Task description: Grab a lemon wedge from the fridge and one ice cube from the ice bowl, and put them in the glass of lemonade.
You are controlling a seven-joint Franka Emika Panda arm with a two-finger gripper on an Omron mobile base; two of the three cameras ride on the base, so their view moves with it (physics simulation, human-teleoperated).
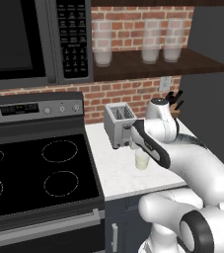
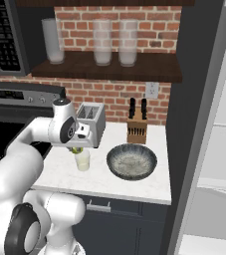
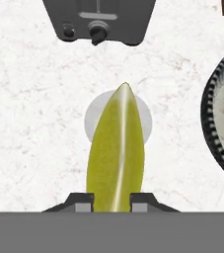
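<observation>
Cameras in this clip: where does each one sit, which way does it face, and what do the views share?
Left base view: behind the arm's left, facing stove and counter; arm at lower right.
Right base view: behind its right, facing counter, ice bowl and fridge; arm at lower left.
Hand view: looks down past the fingers gripping the lemon wedge above the glass of lemonade.
All share toaster and glass.
</observation>
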